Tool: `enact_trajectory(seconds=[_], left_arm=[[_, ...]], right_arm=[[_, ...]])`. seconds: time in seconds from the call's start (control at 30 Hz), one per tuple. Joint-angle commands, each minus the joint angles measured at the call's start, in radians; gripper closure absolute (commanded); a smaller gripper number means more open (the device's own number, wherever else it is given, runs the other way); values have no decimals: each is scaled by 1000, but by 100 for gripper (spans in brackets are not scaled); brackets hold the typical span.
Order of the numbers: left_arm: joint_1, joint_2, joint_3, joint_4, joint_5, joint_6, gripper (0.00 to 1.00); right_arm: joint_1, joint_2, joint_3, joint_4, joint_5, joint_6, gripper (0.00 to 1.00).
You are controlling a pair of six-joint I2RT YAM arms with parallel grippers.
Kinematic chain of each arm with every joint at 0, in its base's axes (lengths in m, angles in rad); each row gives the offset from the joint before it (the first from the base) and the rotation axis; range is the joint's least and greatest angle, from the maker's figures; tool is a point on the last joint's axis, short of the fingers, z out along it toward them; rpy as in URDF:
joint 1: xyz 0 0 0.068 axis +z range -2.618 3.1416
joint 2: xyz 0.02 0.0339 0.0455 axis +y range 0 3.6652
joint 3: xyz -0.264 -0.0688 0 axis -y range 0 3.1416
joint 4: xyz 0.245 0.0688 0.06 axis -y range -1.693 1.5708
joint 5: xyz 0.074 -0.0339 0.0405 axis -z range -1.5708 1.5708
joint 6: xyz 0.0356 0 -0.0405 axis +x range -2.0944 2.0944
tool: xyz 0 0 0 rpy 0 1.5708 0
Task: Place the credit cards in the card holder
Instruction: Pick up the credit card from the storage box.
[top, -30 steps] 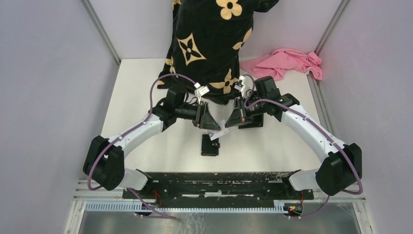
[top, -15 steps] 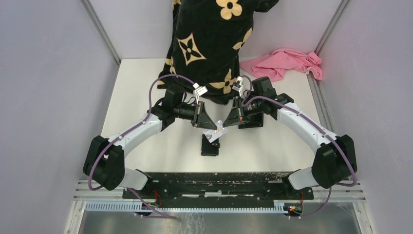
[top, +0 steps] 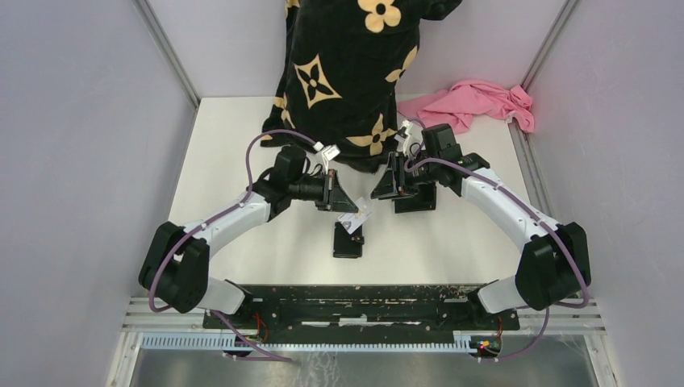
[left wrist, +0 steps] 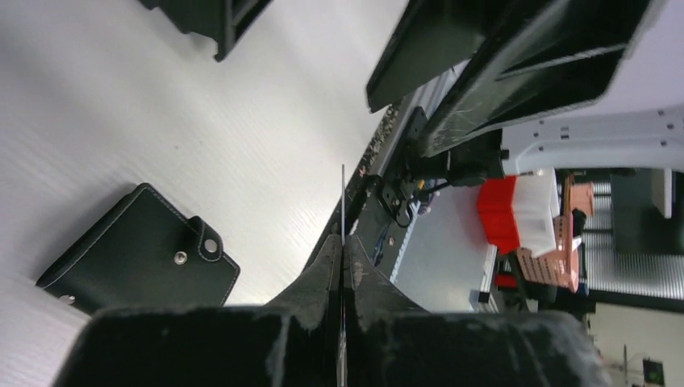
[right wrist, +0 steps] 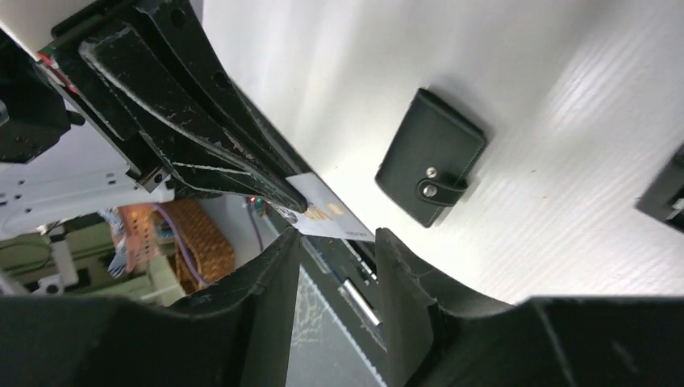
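The left gripper point(left wrist: 343, 251) pinches the whitish card point(right wrist: 327, 214) above the shut card holder point(right wrist: 427, 157). The right gripper point(right wrist: 339, 258), spread and off the card, seems free to open the holder.

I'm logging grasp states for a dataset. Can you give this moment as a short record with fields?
card holder: closed, strap unfastened, lying flat on the table
left gripper: shut on the whitish card, held clear of the card holder
right gripper: open, fingers empty
cards inside card holder: none visible

Credit card point(top: 357, 219) in left tool point(top: 349, 212), beside card holder point(top: 348, 242); right tool point(top: 377, 193) apart, behind-right.
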Motion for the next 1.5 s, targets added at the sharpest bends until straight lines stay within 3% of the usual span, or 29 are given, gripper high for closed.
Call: enact_trajectory(seconds=[0.0,0.1,0.27,0.37,0.47,0.5,0.53,0.6,0.63,0.67,0.87,1.0,1.2,1.33,1.47], left_arm=[[-1,-24,-36,161,-166,-185,97],[-1,-23,-56,223,-234,-278,97],[-1,-37,-77,287,-333,-394,97],[-2,-53,-92,326,-380,-447,97],[-2,-62,-105,344,-414,-480,97],[-1,-66,-108,344,-428,-487,97],[-2,-71,-112,344,-437,-490,97],[-2,-79,-120,344,-451,-495,97],[-1,-82,-123,345,-455,-499,97],[-1,-83,-125,349,-456,-502,97],[-2,-93,-140,375,-478,-529,97],[-1,-99,-142,382,-498,-540,97],[-2,-100,-161,433,-514,-580,97],[-1,-88,-175,479,-512,-610,97],[-1,-74,-186,526,-509,-636,97]], right_arm=[[2,-58,11,54,128,-23,54],[26,-73,24,27,245,-69,53],[86,-114,19,54,616,-163,55],[107,-165,-49,163,847,-179,61],[110,-223,-129,296,984,-220,58],[111,-237,-147,331,1042,-227,55],[111,-253,-159,356,1085,-224,45],[108,-265,-176,400,1140,-183,15],[108,-264,-176,414,1146,-165,3],[107,-260,-170,417,1143,-142,0],[96,-190,-86,353,1059,-97,0],[73,-164,-58,324,902,-84,10],[72,-154,-100,371,578,58,38],[74,-140,-167,497,419,202,44],[73,-135,-206,562,368,276,45]])
